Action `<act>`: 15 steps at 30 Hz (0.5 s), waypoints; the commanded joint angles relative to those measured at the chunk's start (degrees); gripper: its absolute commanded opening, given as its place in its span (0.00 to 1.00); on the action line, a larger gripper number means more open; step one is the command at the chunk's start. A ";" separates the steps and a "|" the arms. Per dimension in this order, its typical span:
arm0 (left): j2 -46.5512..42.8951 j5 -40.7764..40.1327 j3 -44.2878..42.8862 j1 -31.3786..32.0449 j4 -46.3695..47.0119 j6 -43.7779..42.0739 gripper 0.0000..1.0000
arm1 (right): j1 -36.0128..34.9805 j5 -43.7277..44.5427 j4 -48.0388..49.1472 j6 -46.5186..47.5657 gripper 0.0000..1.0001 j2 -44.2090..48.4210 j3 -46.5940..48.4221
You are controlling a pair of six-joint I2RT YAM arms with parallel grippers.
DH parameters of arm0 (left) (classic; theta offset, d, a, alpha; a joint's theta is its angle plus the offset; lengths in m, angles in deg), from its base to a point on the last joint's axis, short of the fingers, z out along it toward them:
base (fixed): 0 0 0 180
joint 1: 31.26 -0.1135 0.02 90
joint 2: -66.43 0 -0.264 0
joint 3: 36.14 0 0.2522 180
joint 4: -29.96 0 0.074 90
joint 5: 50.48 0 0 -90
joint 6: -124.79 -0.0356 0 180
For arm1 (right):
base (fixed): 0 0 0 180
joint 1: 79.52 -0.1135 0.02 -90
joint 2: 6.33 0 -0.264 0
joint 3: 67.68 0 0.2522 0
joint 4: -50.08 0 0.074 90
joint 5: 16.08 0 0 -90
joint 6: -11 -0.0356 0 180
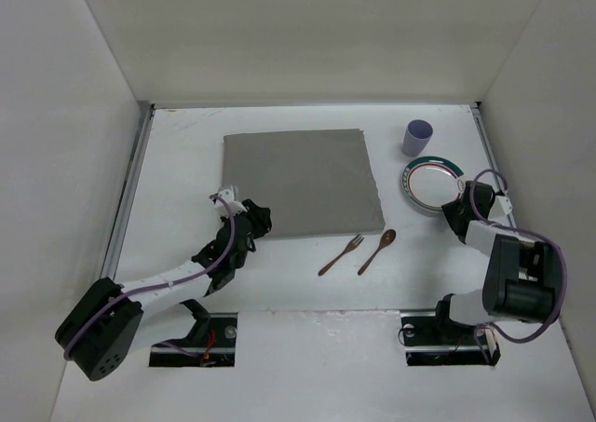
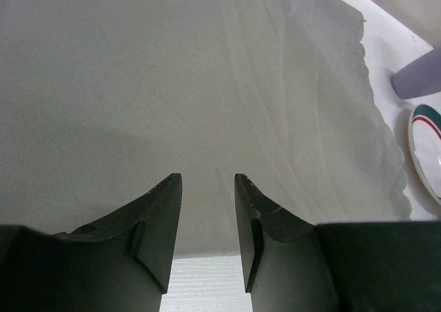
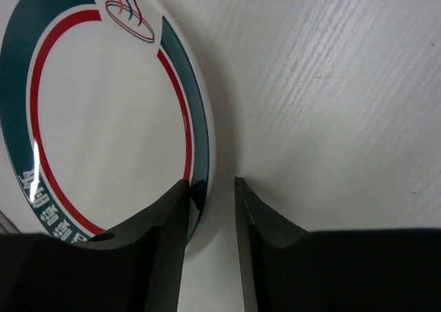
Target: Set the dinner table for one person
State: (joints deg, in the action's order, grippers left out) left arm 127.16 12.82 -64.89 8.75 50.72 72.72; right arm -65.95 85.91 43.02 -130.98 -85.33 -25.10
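Note:
The white dinner table [image 1: 177,161] carries a grey cloth mat [image 1: 298,182] at its middle. My left gripper [image 1: 259,220] is at the mat's near left corner. In the left wrist view it [image 2: 207,178] is open, with the edge of the mat [image 2: 172,85] between the jaws. A white plate with a green and red rim [image 1: 433,183] lies right of the mat. My right gripper [image 1: 456,213] is at its near right edge. In the right wrist view it [image 3: 210,181] is open and straddles the rim of the plate [image 3: 103,119], one finger over the plate, one over the table.
A lilac cup [image 1: 417,137] stands behind the plate; it also shows in the left wrist view [image 2: 420,74]. A brown wooden fork [image 1: 341,255] and spoon [image 1: 377,251] lie side by side in front of the mat's near right corner. White walls enclose the table.

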 commanded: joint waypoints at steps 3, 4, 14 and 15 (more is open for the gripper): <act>0.44 -1.16 0.22 -1.29 3.89 -0.67 0.35 | 2.12 -2.05 7.09 -2.67 0.21 -3.09 1.16; 0.18 -1.16 0.39 -1.64 3.89 -0.67 0.35 | 2.48 -2.14 7.71 -3.46 0.16 -2.39 0.54; -5.53 -0.72 2.68 -8.50 3.36 -0.75 0.44 | -2.69 8.75 -7.21 -1.64 0.07 33.79 2.11; -6.23 -0.98 2.94 -8.85 3.27 -0.75 0.44 | -4.45 9.01 -8.79 -0.41 0.07 36.70 3.16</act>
State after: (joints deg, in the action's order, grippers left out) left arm 123.27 12.78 -62.87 0.90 51.14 72.50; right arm -66.63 91.68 36.60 -133.91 -56.20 -27.04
